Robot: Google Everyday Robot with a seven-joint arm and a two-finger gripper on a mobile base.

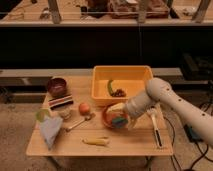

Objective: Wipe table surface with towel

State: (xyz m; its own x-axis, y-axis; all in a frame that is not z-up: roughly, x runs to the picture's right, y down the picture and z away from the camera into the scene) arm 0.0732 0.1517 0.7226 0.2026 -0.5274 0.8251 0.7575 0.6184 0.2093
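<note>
Where the white arm (pixel 170 102) reaches in from the right edge, we list the gripper (pixel 122 114) first: it hangs low over the orange bowl (pixel 109 119), near the middle of the table's front half. We record its fingers as standing apart, and we see nothing held between them.

Item two, the orange bowl: it sits directly under the gripper and holds a small blue-green object (pixel 119 121) that we cannot identify.

Item three, a white utensil with a dark handle (pixel 156 131): it lies just right of the bowl, pointing toward the front edge.

Item four, the yellow-orange bin (pixel 122 74): it stands behind the bowl at the back of the table and contains a green piece (pixel 110 86) and a dark cluster (pixel 118 92).

Item five, a round orange fruit (pixel 84 108), just left of the bowl, with a spoon (pixel 77 122) lying at a slant in front of it.

Item six, a long yellow item (pixel 96 142), near the front edge.

Item seven, a striped block (pixel 61 102), with a dark red bowl (pixel 57 86) behind it at the back left.

Item eight, the towel (pixel 50 131): pale grey-blue and folded to a point, it lies at the front left corner, well apart from the gripper. A small green round thing (pixel 41 115) sits at its back edge.

Item nine, the table surface (pixel 132 144): light tan wood, bare at front right except for the utensil's dark handle.
</note>
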